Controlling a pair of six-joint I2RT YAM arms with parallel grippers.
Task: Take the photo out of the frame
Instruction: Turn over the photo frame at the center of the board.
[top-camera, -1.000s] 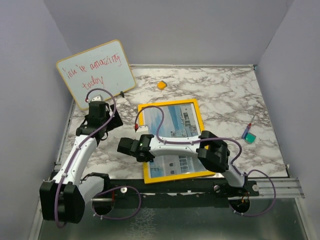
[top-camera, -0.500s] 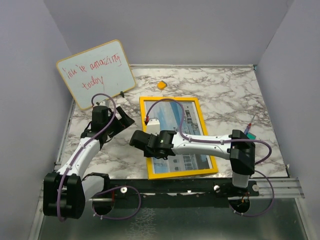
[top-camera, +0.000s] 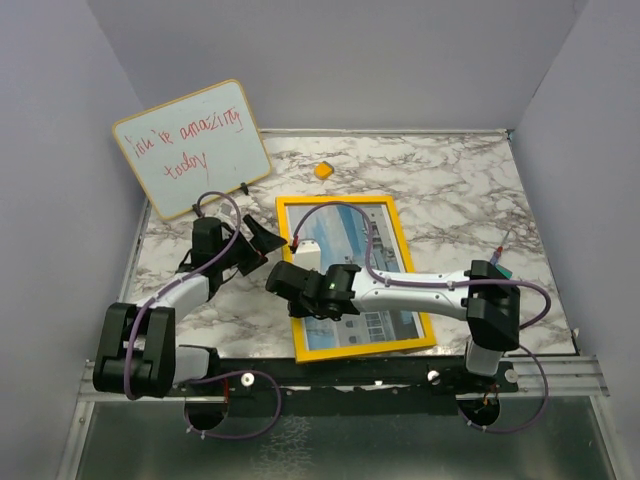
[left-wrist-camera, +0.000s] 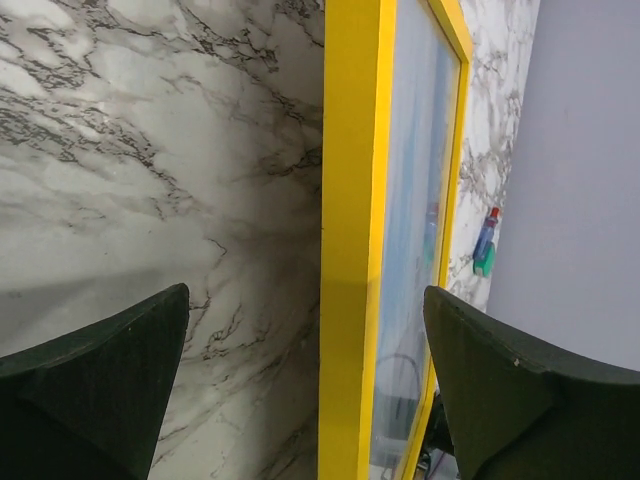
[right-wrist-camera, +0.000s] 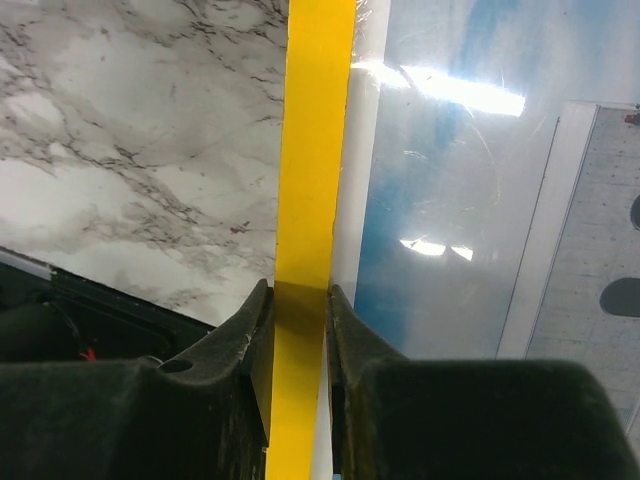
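The frame (top-camera: 408, 262), with a thin yellow border, is face up, its left side raised off the marble table (top-camera: 450, 190). Under its glass is the photo (top-camera: 385, 240), a white building against blue sky. My right gripper (top-camera: 283, 281) is shut on the frame's left border about halfway down; in the right wrist view the fingers (right-wrist-camera: 298, 292) pinch the yellow strip (right-wrist-camera: 315, 120) beside the photo (right-wrist-camera: 450, 200). My left gripper (top-camera: 262, 240) stands open by the frame's upper left. In its wrist view its wide-apart fingers (left-wrist-camera: 307, 295) straddle the yellow border (left-wrist-camera: 350, 200), with nothing held.
A whiteboard (top-camera: 192, 148) with red handwriting leans at the back left. A small orange piece (top-camera: 323, 170) lies behind the frame. A green block with a pen (top-camera: 498, 266) sits near the right wall, also seen as the green block (left-wrist-camera: 484, 262) in the left wrist view.
The right arm rose a little, its gripper still shut on the frame's left border; the frame shifted and turned slightly. The left gripper moved right, up to the frame's upper left edge.
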